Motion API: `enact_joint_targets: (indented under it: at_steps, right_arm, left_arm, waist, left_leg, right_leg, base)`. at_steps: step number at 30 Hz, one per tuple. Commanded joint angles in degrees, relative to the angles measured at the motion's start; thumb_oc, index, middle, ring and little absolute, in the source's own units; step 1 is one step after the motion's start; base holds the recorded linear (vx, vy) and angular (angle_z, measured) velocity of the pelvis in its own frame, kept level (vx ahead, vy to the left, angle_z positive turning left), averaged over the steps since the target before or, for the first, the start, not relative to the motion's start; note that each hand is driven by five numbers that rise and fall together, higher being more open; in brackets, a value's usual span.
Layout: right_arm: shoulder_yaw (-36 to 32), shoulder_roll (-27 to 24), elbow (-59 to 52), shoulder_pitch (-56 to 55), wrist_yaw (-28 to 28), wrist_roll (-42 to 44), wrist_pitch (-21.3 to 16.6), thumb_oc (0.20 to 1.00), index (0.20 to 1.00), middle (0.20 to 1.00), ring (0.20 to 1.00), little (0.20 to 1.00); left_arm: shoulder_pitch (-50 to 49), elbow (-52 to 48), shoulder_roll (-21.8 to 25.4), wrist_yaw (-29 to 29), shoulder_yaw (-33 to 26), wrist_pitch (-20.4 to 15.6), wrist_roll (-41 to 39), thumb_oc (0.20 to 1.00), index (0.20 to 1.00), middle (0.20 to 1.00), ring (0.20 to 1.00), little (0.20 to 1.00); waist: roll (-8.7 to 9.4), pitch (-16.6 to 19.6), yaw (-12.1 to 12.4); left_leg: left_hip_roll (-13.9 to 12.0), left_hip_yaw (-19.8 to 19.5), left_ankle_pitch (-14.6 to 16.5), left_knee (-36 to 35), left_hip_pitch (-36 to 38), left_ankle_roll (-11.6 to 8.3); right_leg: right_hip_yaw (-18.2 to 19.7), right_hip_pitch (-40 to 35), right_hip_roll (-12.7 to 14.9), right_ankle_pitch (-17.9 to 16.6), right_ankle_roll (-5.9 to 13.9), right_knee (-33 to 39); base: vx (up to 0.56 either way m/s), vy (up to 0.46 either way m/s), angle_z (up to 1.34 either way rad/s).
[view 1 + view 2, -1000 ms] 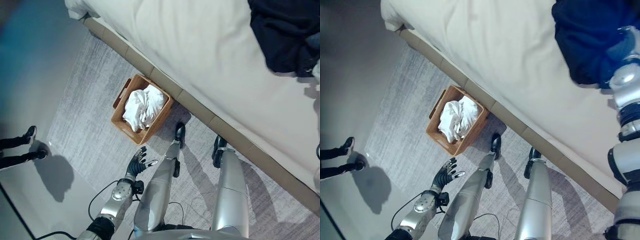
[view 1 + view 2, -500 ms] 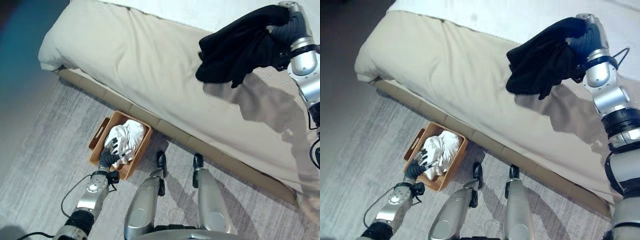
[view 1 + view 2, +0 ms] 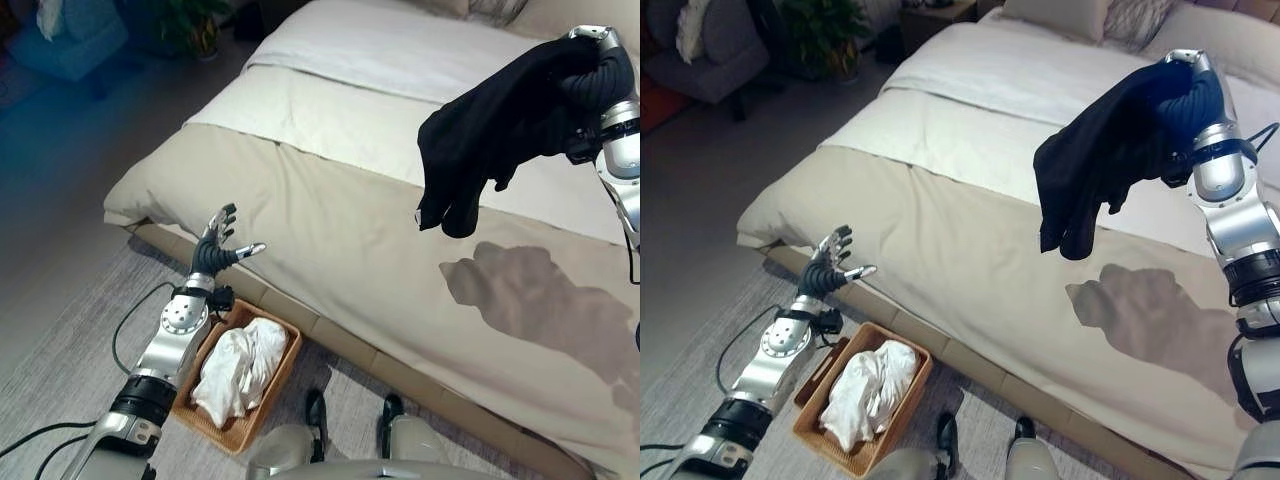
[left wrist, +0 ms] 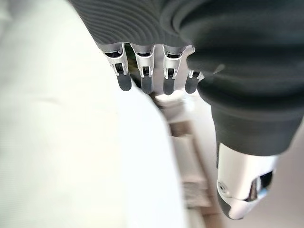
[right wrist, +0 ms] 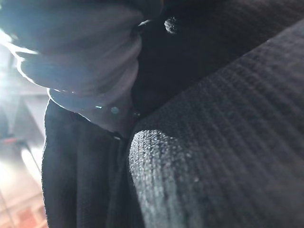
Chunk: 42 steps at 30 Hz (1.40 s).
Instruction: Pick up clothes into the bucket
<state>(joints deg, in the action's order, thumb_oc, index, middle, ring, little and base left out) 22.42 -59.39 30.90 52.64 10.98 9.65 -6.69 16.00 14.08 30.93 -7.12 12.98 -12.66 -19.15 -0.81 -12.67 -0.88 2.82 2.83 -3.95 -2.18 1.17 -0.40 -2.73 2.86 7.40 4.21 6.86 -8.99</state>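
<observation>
A black garment (image 3: 495, 135) hangs in the air above the bed, its lower end free of the cover. My right hand (image 3: 603, 72), raised high at the right, is shut on its upper end; the right wrist view has dark cloth (image 5: 85, 180) right against the hand. My left hand (image 3: 214, 247) is open with fingers spread, held up at the bed's near edge. Its straight fingers (image 4: 142, 78) show over pale bedding in the left wrist view. Below it on the floor stands a brown wicker basket (image 3: 240, 438) holding white clothes (image 3: 235, 370).
A wide bed (image 3: 330, 200) with beige cover and white sheet runs across the view, pillows (image 3: 1080, 15) at its head. A grey rug (image 3: 60, 370) lies under the basket. A grey armchair (image 3: 710, 50) and a plant (image 3: 820, 30) stand at the far left.
The camera has tilted up towards the bed. My right hand has lifted the black garment higher. My left hand has risen from over the basket to the bed's edge.
</observation>
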Motion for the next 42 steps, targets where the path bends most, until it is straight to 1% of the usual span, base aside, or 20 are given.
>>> enact_joint_targets:
  at_steps: [1, 3, 4, 6, 9, 13, 15, 20, 24, 30, 33, 35, 38, 40, 41, 42]
  right_arm:
    - [1.1, -3.2, -4.1, 1.5, -2.0, 1.1, -0.8, 0.2, 0.2, 0.2, 0.2, 0.2]
    - [2.1, -3.2, -3.9, 2.0, -2.6, 1.2, -0.6, 0.2, 0.2, 0.2, 0.2, 0.2]
    - [3.9, -2.8, -4.1, 2.6, -3.8, 1.6, -0.3, 0.2, 0.2, 0.2, 0.2, 0.2]
    - [5.1, -3.0, -5.4, 3.1, -4.9, 1.8, -0.1, 0.2, 0.2, 0.2, 0.2, 0.2]
    - [7.5, -2.1, -7.5, 4.3, -6.7, 1.8, 0.1, 0.2, 0.2, 0.2, 0.2, 0.2]
    - [8.3, -0.8, -10.5, 4.2, -7.6, 1.9, -0.2, 0.2, 0.2, 0.2, 0.2, 0.2]
    - [9.3, -0.1, -13.4, 4.3, -8.6, 1.7, -0.3, 0.2, 0.2, 0.2, 0.2, 0.2]
    - [11.3, 0.8, -17.5, 5.0, -10.4, 2.7, -0.3, 0.2, 0.2, 0.2, 0.2, 0.2]
    - [11.7, 2.5, -21.4, 5.0, -10.9, 4.1, -0.7, 0.2, 0.2, 0.2, 0.2, 0.2]
    - [10.9, 4.1, -25.9, 3.9, -11.2, 4.6, -1.2, 0.2, 0.2, 0.2, 0.2, 0.2]
    - [11.4, 5.5, -29.4, 4.6, -11.7, 5.3, -1.6, 0.2, 0.2, 0.2, 0.2, 0.2]
    - [12.0, 5.8, -30.8, 4.7, -12.0, 6.3, -1.8, 0.2, 0.2, 0.2, 0.2, 0.2]
    - [13.1, 5.8, -32.4, 5.3, -12.7, 7.8, -1.6, 0.2, 0.2, 0.2, 0.2, 0.2]
    - [13.3, 5.9, -32.6, 5.3, -12.8, 8.0, -1.6, 0.2, 0.2, 0.2, 0.2, 0.2]
    - [13.6, 5.9, -34.1, 5.5, -13.1, 8.6, -1.9, 0.2, 0.2, 0.2, 0.2, 0.2]
    - [13.6, 5.7, -34.4, 5.4, -13.0, 8.7, -2.0, 0.2, 0.2, 0.2, 0.2, 0.2]
  left_arm:
    - [5.4, -4.8, 2.1, 2.1, 4.3, -2.1, -3.1, 1.0, 1.0, 1.0, 1.0, 1.0]
    - [6.9, -5.1, 1.9, 2.3, 5.3, -1.8, -3.4, 1.0, 1.0, 1.0, 1.0, 1.0]
    - [10.9, -5.9, 2.9, 2.8, 7.5, -1.7, -2.6, 1.0, 1.0, 1.0, 1.0, 1.0]
    - [13.9, -6.8, 4.2, 3.1, 8.9, -1.5, -2.5, 1.0, 1.0, 1.0, 1.0, 1.0]
    - [19.1, -4.8, 4.4, 3.1, 11.6, -1.0, -2.3, 1.0, 1.0, 1.0, 1.0, 1.0]
    - [22.5, -2.4, 3.6, 2.1, 13.1, -0.7, -0.1, 1.0, 1.0, 1.0, 1.0, 1.0]
    - [24.9, 0.0, 2.2, 1.4, 14.6, -0.2, 1.1, 1.0, 1.0, 1.0, 1.0, 1.0]
    - [29.8, 3.0, 1.5, 2.4, 18.7, 0.5, 1.6, 1.0, 1.0, 1.0, 1.0, 1.0]
    - [33.2, 5.7, -0.4, 3.8, 22.5, 1.2, -1.5, 1.0, 1.0, 1.0, 1.0, 1.0]
    - [35.5, 8.0, -3.2, 5.9, 25.6, 2.2, -6.2, 1.0, 1.0, 1.0, 1.0, 1.0]
    - [36.7, 9.8, -6.3, 7.3, 27.9, 3.1, -10.5, 1.0, 1.0, 1.0, 1.0, 1.0]
    - [37.3, 9.3, -6.4, 9.6, 30.1, 3.8, -14.4, 1.0, 1.0, 1.0, 1.0, 1.0]
    - [39.8, 8.0, -5.2, 13.1, 35.0, 6.1, -20.5, 1.0, 1.0, 1.0, 1.0, 1.0]
    - [40.5, 7.7, -4.7, 13.7, 35.9, 6.6, -21.7, 1.0, 1.0, 1.0, 1.0, 1.0]
    - [41.7, 6.6, -3.7, 15.6, 38.4, 7.8, -24.3, 1.0, 1.0, 1.0, 1.0, 1.0]
    - [42.3, 6.3, -3.2, 15.5, 39.1, 8.1, -24.2, 1.0, 1.0, 1.0, 1.0, 1.0]
  waist:
    - [4.03, 8.0, -0.5]
    - [4.14, 8.4, -0.5]
    - [4.24, 9.4, -0.6]
    - [4.22, 10.2, -0.7]
    - [4.12, 11.2, -0.9]
    - [4.03, 11.7, -1.1]
    - [4.07, 12.3, -1.3]
    - [3.83, 12.7, -1.7]
    - [3.28, 12.9, -2.1]
    - [2.65, 12.8, -2.7]
    - [2.18, 12.7, -3.2]
    - [1.93, 12.7, -3.5]
    - [1.3, 12.7, -3.9]
    - [1.22, 12.7, -4.0]
    - [0.86, 12.7, -4.2]
    - [0.79, 12.8, -4.2]
  left_leg:
    - [0.2, -1.6, 7.8, 3.4, 1.4, -0.9]
    - [0.1, -1.6, 7.9, 3.3, 1.8, -0.92]
    - [-0.1, -1.5, 8.1, 3.2, 2.6, -1.0]
    - [-0.4, -1.2, 8.1, 3.0, 3.2, -1.16]
    - [-0.6, -1.0, 8.2, 3.0, 3.8, -1.38]
    - [-1.0, -0.9, 8.2, 2.8, 4.6, -1.56]
    - [-1.2, -0.8, 8.2, 2.5, 5.0, -1.68]
    - [-1.5, -0.9, 8.1, 2.4, 5.7, -1.85]
    - [-1.5, -0.8, 8.1, 2.5, 6.0, -1.85]
    - [-1.4, -1.1, 8.1, 2.5, 6.5, -1.8]
    - [-1.3, -1.2, 8.0, 2.5, 6.7, -1.79]
    - [-1.3, -1.2, 7.9, 2.4, 6.7, -1.83]
    - [-1.2, -1.4, 7.7, 2.3, 6.7, -1.9]
    - [-1.2, -1.4, 7.6, 2.3, 6.8, -1.93]
    - [-1.3, -1.5, 7.5, 2.1, 6.8, -2.02]
    - [-1.3, -1.5, 7.5, 2.1, 6.8, -2.03]
  right_leg:
    - [-1.5, 0.1, 1.9, -5.6, 2.69, 3.6]
    - [-1.7, -0.5, 1.9, -5.6, 2.61, 3.9]
    - [-1.6, -1.6, 1.6, -5.4, 2.53, 4.5]
    - [-1.8, -2.4, 1.5, -5.3, 2.47, 5.1]
    - [-1.9, -3.4, 1.2, -5.2, 2.32, 5.7]
    - [-2.0, -4.4, 1.0, -5.0, 2.16, 6.2]
    - [-2.1, -5.1, 0.9, -4.9, 2.1, 6.5]
    - [-2.2, -5.9, 0.7, -4.7, 2.02, 6.7]
    - [-2.1, -6.2, 0.7, -4.6, 2.02, 6.5]
    - [-2.3, -6.5, 0.8, -4.5, 2.03, 6.3]
    - [-2.4, -6.8, 0.9, -4.4, 2.0, 6.4]
    - [-2.5, -6.9, 0.9, -4.4, 1.98, 6.4]
    - [-2.5, -6.8, 0.9, -4.6, 2.04, 6.5]
    - [-2.6, -6.9, 0.9, -4.6, 2.03, 6.5]
    - [-2.6, -6.9, 1.0, -4.7, 2.1, 6.7]
    - [-2.7, -7.0, 1.0, -4.7, 2.13, 6.7]
  base:
    - [0.06, -0.035, 0.02]
    - [0.04, -0.027, 0.02]
    - [0.04, -0.039, -0.01]
    - [0.04, -0.04, -0.01]
    - [0.02, -0.023, 0.02]
    - [0.01, -0.015, -0.03]
    - [0.0, 0.0, 0.0]
    - [0.0, -0.002, -0.01]
    - [0.0, 0.0, 0.0]
    - [0.0, 0.0, 0.0]
    - [0.0, 0.0, 0.0]
    - [0.0, 0.0, 0.0]
    - [0.0, 0.0, 0.0]
    - [0.0, 0.0, 0.0]
    - [0.0, 0.0, 0.0]
    - [0.0, 0.0, 0.0]
